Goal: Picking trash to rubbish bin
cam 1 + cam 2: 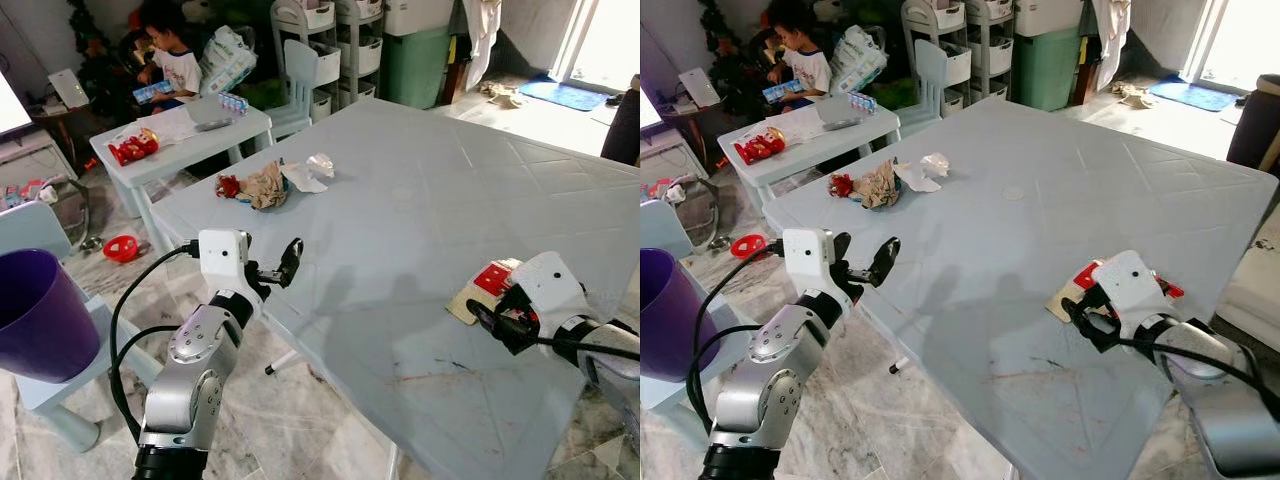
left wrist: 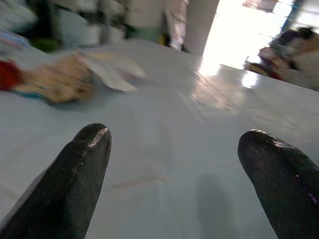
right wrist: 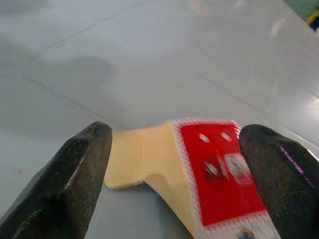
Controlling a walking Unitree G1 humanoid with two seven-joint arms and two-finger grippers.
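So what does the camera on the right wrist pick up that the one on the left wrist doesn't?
Only the right wrist view has the red and tan wrapper lying flat between the open fingers of the right end effector. Only the left wrist view has the blurred heap of crumpled trash farther off, beyond the open left end effector. Both views look along two black fingers at the same pale table.

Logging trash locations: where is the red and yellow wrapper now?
The red and yellow wrapper lies flat on the pale table, on the robot's right, between the right gripper's open fingers.
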